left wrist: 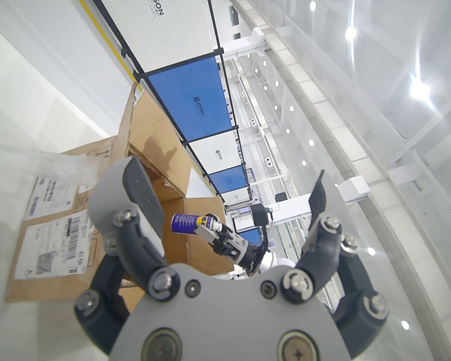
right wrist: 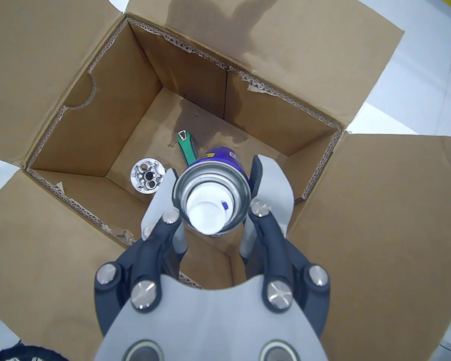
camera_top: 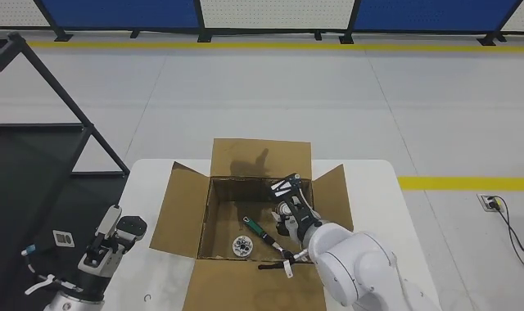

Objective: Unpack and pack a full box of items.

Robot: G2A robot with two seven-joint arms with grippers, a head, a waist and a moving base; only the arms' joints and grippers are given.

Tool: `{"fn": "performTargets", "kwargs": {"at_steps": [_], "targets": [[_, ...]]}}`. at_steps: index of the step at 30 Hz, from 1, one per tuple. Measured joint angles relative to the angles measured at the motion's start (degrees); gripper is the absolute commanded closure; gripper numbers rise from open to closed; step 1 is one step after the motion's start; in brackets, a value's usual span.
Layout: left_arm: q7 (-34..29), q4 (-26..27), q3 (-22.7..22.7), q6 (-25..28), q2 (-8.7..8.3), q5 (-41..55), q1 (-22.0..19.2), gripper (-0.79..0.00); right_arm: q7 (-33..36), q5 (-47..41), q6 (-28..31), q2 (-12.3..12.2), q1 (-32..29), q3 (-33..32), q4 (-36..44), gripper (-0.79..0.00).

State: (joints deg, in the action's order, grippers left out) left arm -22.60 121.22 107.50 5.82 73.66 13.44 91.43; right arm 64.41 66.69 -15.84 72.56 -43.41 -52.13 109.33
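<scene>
One can point(right wrist: 211, 194) gripped by right tool point(right wrist: 214, 171).

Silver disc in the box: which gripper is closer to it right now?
Right. The right gripper, shut on the spray can, hangs over the box that holds the silver disc; the left gripper sits open outside the box.

The right gripper point(right wrist: 214, 174) clamps; left gripper point(left wrist: 228, 174) gapes.

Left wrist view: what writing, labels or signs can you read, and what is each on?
White wall panel: logo and a brand word, left unquoted.
Blue panel: the same logo, smaller.
Shipping labels on the cardboard box: barcodes and print, too small to read.
Spray can: label print too small to read.
</scene>
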Motion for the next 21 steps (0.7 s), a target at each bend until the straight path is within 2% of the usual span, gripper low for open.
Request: {"fn": "performTargets", "kwargs": {"at_steps": [8,21], "targets": [[0.00,0.00,0.00,0.00,0.00,0.00,0.00,-0.785,-2.22,-0.55,1.63,-0.14,-1.67,-1.07,1.44,0.000],[0.00,0.00,0.00,0.00,0.00,0.00,0.00,-0.785,3.65,1.03,5.40,-1.82,-9.89,-12.66,20.79,0.000]]}}
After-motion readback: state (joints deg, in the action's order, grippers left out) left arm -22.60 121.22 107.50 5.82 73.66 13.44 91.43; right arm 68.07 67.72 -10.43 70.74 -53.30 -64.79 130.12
